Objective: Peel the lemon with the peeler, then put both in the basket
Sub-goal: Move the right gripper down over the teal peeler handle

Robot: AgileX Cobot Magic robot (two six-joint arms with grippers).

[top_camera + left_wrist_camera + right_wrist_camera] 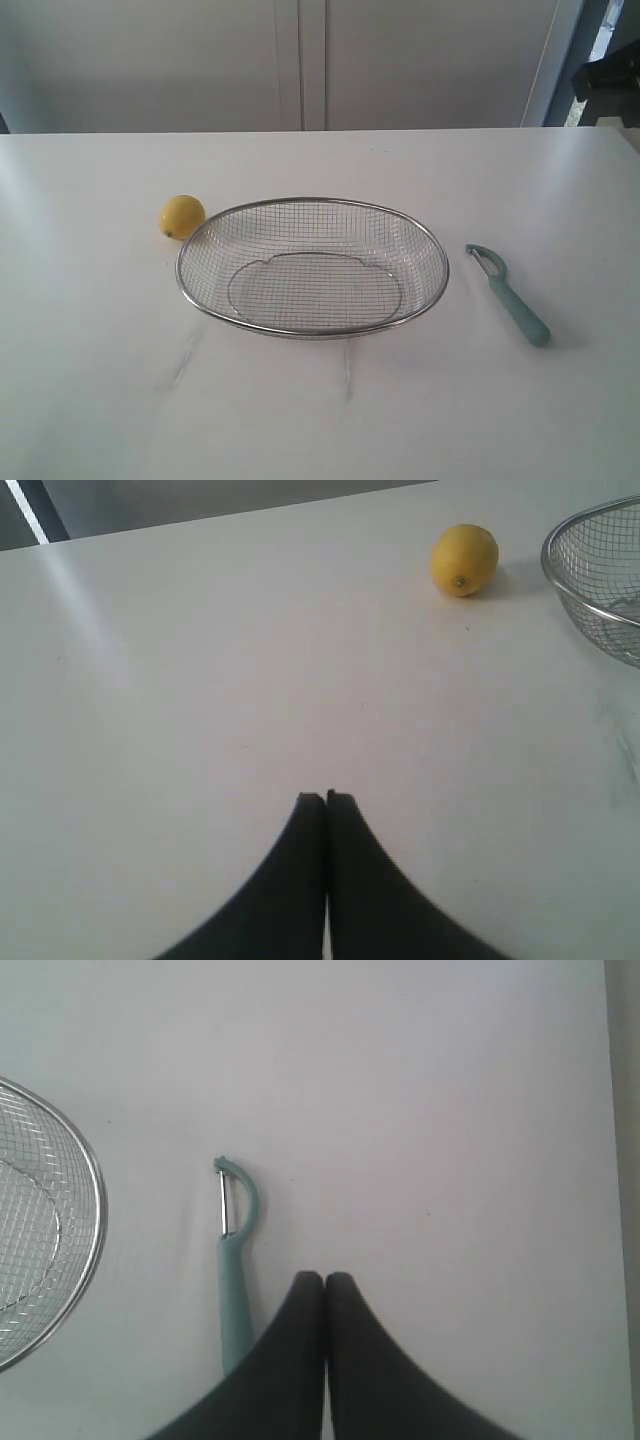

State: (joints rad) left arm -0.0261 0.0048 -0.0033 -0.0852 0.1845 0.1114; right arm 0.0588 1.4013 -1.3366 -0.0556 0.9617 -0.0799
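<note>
Left tool and right tool hover above the white surface, each with its black jaws pressed together on nothing. A small, smooth, bright yellow lemon sits just beside the left rim of the silver wire-mesh basket. The teal-handled peeler, with its curved metal blade head, lies apart on the basket's right.
</note>
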